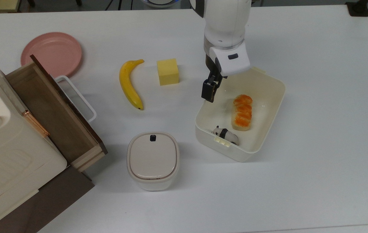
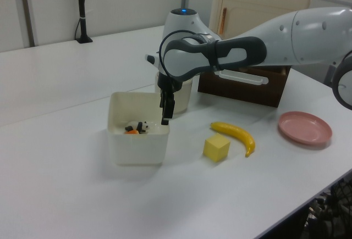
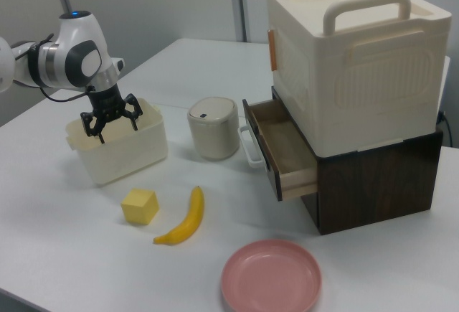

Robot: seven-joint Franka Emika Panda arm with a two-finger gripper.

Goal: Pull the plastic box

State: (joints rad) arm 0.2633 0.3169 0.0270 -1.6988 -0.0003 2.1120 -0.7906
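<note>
White table (image 1: pixel 316 64): unlabelled plastic box (image 1: pixel 269 106), tool (image 1: pixel 210 92) hooked inside.

Glossy white arm (image 2: pixel 286 35) shells with dark grey joint bands, a black cable loop, blue light on top; black-fingered gripper (image 1: pixel 210 91).
</note>
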